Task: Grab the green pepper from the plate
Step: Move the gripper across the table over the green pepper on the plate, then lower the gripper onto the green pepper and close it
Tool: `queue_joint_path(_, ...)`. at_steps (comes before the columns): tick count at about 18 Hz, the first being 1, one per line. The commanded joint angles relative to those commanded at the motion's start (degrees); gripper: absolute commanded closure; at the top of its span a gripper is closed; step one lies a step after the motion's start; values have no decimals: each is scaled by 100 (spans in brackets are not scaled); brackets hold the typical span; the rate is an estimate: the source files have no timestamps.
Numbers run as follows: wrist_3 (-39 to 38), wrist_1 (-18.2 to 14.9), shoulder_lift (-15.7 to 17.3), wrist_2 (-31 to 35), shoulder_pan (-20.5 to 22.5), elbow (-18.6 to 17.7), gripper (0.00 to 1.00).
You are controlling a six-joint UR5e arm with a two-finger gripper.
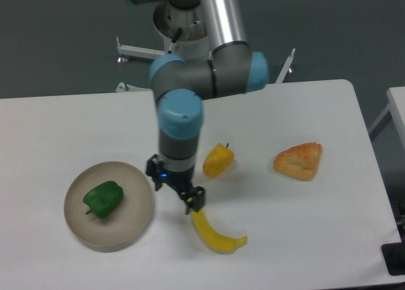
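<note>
Glossy green, the green pepper [104, 199] lies on the plate [135, 223] near the worktop's front left corner. We see its long axis run diagonally, the short dark stem end pointing toward the front left, the blunt end toward the back right. Our gripper [176, 190] hangs just beside the plate's right rim, its two fingers spread apart and holding nothing. Under it lies a yellow banana [216, 233], with a yellow-orange pepper [218, 161] behind it and a piece of bread [299, 161] toward the right edge.
</note>
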Motion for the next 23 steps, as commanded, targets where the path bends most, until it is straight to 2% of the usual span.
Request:
queue_joint_path(5, -114, -26, 44, 0, -299, -124, 0)
queue_joint_path(11, -807, 0, -17, 157, -711, -141, 0)
queue_joint_path(14, -1151, 35, -105, 150, -809, -185, 0)
queue_joint_path(23, -1169, 35, -237, 141, -941, -203, 0)
